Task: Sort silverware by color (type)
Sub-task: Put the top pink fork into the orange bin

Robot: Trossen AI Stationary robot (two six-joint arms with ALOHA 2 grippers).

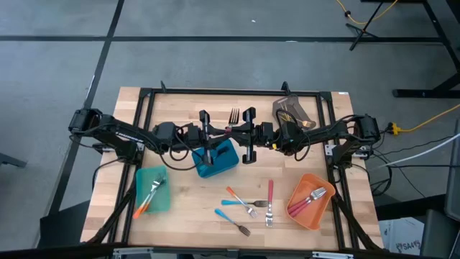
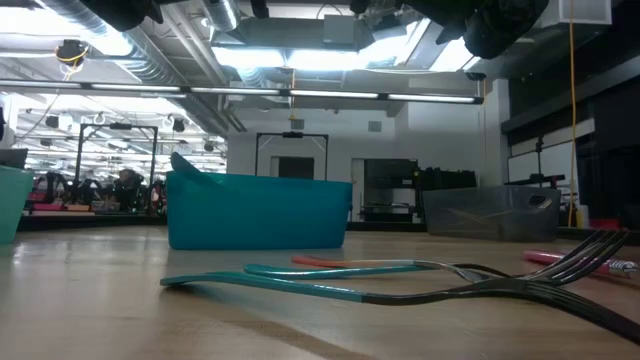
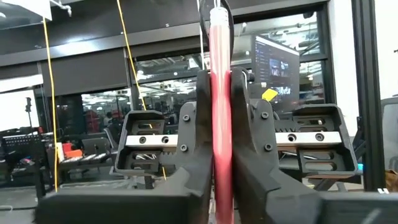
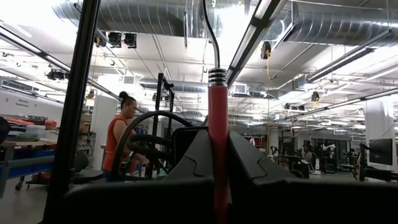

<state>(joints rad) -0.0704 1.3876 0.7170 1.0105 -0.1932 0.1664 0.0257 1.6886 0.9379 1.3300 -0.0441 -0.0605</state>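
Closest thing in the low view is a blue-handled fork (image 2: 400,290) lying flat on the wood, with another blue handle (image 2: 340,268) and an orange one (image 2: 330,261) just behind it and a pink handle (image 2: 560,258) off at the right edge. The blue bin (image 2: 258,210) sits behind those, the grey bin (image 2: 490,212) further back, and both arms are up out of the way. From overhead, the left gripper (image 1: 215,133) and right gripper (image 1: 241,132) meet nose to nose over the middle of the table (image 1: 180,223), just behind the blue bin, and they share one red-handled fork (image 1: 233,116) whose tines stick out toward the far side. The teal bin (image 1: 159,201) has orange-handled forks (image 1: 147,198) in it, the orange bin (image 1: 310,216) has red/pink ones (image 1: 305,200), and the grey bin has gold pieces (image 1: 291,115). Four pieces lie loose between the teal and orange bins: one orange, two blue, and one red (image 1: 270,193). In the left wrist view the fingers (image 3: 193,143) are pinched tight on the red handle, with the right gripper facing it close behind. Right wrist view is the same deal: its fingers (image 4: 186,168) are squeezed on that handle, the silver collar pokes up above them, and a person in an orange top (image 4: 118,140) stands way back in the room.
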